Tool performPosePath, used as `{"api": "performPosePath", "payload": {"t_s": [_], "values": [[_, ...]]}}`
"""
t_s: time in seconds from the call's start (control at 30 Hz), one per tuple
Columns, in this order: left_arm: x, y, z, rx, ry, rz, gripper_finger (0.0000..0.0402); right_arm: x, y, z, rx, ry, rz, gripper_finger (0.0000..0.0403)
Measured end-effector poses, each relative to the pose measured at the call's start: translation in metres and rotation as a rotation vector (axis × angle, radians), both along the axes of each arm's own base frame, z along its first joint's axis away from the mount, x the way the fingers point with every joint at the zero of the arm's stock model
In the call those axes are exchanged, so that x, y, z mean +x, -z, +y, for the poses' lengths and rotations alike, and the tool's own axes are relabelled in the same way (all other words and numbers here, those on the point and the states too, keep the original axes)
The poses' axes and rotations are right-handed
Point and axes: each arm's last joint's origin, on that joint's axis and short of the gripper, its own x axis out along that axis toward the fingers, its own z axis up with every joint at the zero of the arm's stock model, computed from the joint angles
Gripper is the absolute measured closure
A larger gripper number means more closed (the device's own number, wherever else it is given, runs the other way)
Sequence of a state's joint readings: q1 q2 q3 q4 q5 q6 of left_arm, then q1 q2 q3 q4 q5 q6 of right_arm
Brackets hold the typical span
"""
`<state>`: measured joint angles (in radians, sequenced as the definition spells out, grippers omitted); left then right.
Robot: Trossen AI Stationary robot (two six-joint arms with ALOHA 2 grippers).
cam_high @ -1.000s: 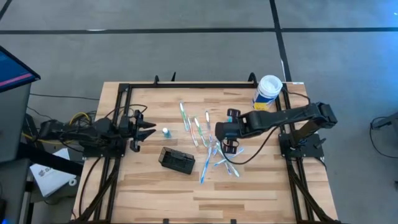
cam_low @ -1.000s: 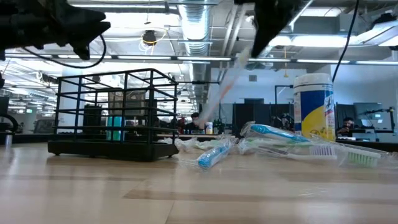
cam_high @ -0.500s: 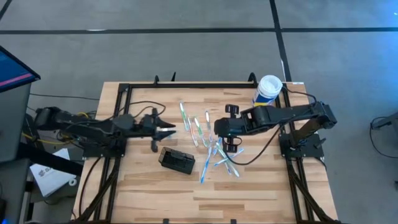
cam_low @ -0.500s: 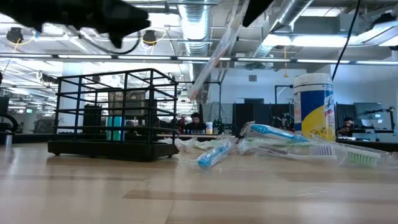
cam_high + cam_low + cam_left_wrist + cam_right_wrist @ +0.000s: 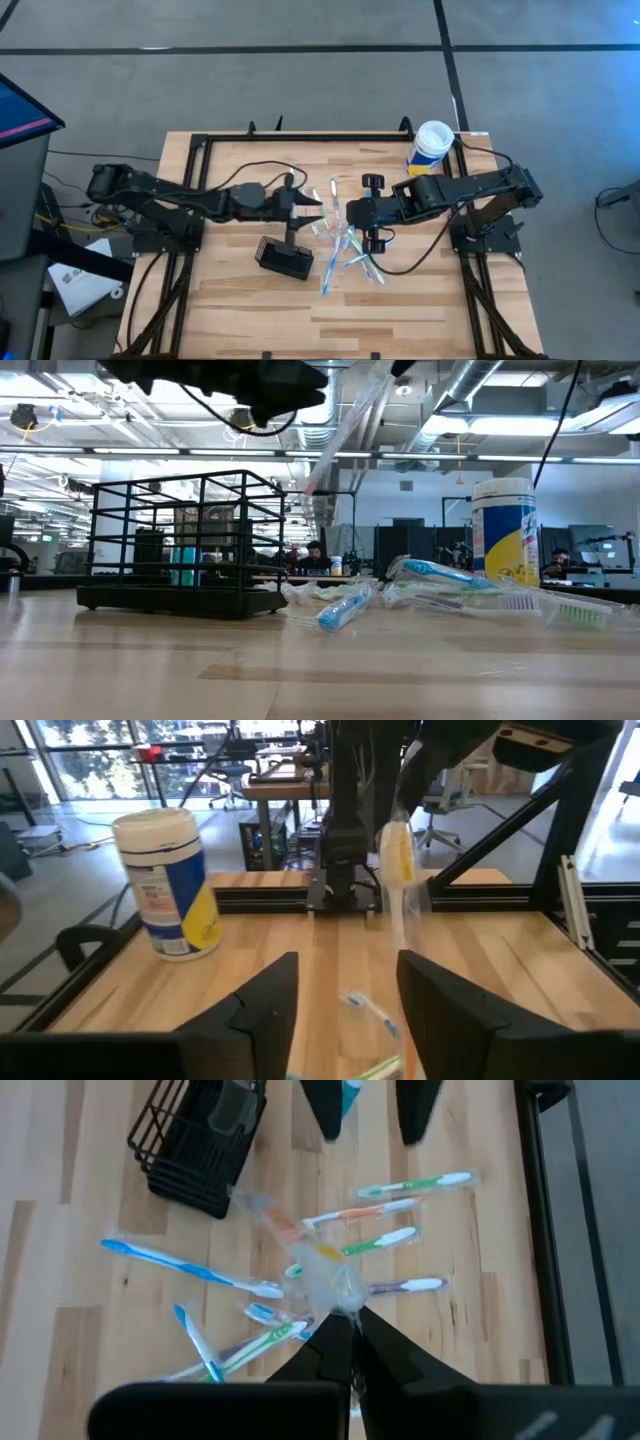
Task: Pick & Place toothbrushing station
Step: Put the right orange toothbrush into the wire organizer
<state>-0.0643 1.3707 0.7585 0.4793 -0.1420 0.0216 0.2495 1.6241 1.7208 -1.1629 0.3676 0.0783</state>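
Right tool: closed on one wrapped toothbrush, pinched at the end and lifted clear of the pile so that the free length hangs forward into open air. Positioned above the middle of the wooden surface, over the scattered toothbrushes. Likely held raised and extended toward the left to present the brush for a handover or for insertion.

Left tool: fingers spread apart, holding nothing. Extended from the left side toward the centre, aimed at the raised brush, which shows in the left wrist view just beyond and between the spread fingers. Gap apparently kept wide to admit the wrapped handle.

Toothbrushing station: black wire rack, resting upright on the surface, nearer than the left tool and left of the toothbrush pile. Not touched by either tool. In the low view, seen as an open cage standing flat; contents not clear enough to name.

Wipes canister: white lid, yellow-and-white label, standing at the far right corner, well apart from both tools.

Judged step: transfer of the held brush, with placement into the rack not yet done. Risk: loose clear wrapper may slip or crumple under a pinch; approach to be aligned with the handle, not the wrapper edge.
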Motion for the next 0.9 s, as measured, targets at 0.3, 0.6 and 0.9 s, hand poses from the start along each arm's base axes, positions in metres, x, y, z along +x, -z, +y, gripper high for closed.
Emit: {"api": "performPosePath", "payload": {"t_s": [0.3, 0.6, 0.9], "values": [[0.032, 0.007, -0.003, -0.032, 0.043, 0.034, 0.0204, -0.001, 0.000, 0.000, -0.002, -0.002, 0.008, 0.0403], [0.054, 0.007, -0.007, -0.070, 0.103, 0.025, 0.0203, -0.001, 0.000, 0.001, -0.002, -0.005, 0.008, 0.0403], [0.071, 0.012, -0.008, -0.077, 0.101, 0.033, 0.0212, -0.001, 0.000, 0.002, -0.003, -0.008, 0.003, 0.0403]]}}
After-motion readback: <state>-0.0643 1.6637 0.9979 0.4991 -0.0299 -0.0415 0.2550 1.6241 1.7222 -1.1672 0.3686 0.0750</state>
